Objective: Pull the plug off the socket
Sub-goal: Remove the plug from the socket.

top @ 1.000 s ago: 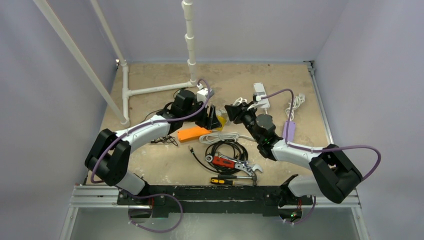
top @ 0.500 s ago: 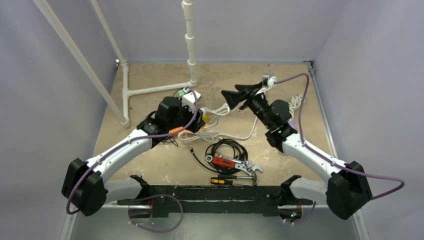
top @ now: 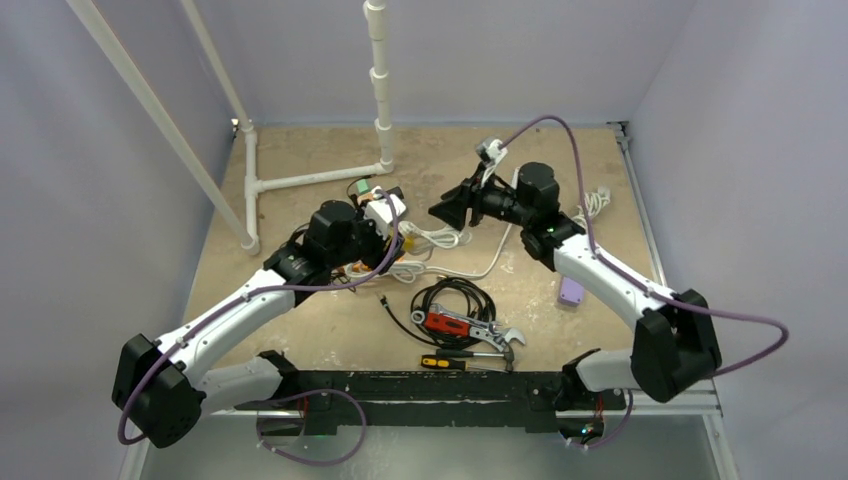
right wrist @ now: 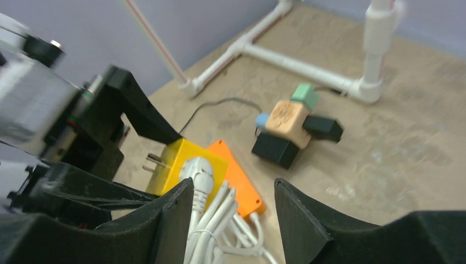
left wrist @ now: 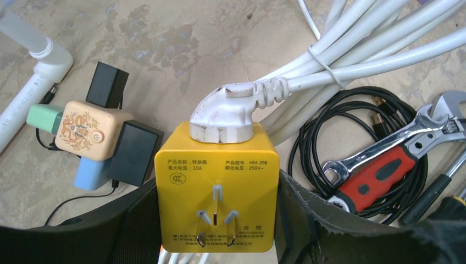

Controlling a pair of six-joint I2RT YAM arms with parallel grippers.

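The left end effector [left wrist: 217,220] grips a yellow cube-shaped plastic socket adapter [left wrist: 217,165], with one black finger [left wrist: 137,220] pressed flat against each side face. The adapter's own three metal prongs face the wrist camera. A white moulded plastic plug [left wrist: 225,115] is fully seated in the adapter's far face, just beyond the left end effector's fingertips. Its thick white cord bundle [left wrist: 357,55] runs away to that end effector's right across the sandy tabletop [left wrist: 165,44].

The right end effector [right wrist: 233,220] is open, its two black fingers spread with nothing between them. It points toward the plug and adapter, which lie ahead of its fingertips and clear of them.

To the left of the left end effector, a beige cube-shaped socket block [left wrist: 82,129] carries black power adapters [left wrist: 132,154], near a white PVC pipe [left wrist: 27,93]. To its right lie a coiled black cable [left wrist: 308,143] and a red-handled adjustable wrench [left wrist: 379,170]. A flat orange plastic box [right wrist: 236,176] lies just beside the yellow adapter, ahead of the right end effector.
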